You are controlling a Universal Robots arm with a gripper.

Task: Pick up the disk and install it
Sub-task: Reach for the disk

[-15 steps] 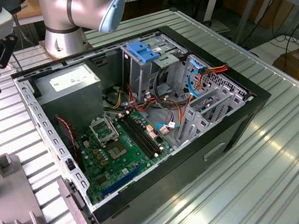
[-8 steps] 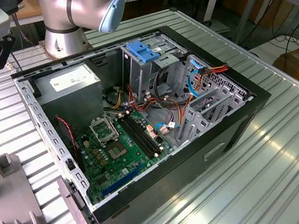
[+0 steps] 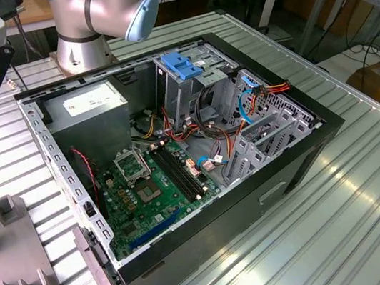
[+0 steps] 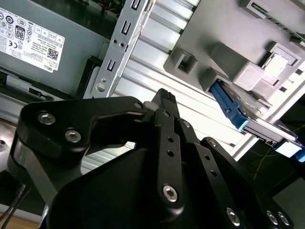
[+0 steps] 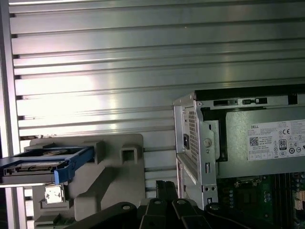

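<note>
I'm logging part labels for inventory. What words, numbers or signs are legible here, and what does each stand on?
White sticker on the power-supply box: rows of print, marks and a square code; "DELL" and "80" are legible, the rest too small to quote reliably.
Disk on the grey holder: no legible print on its visible edge.
Motherboard: markings too small to read.
</note>
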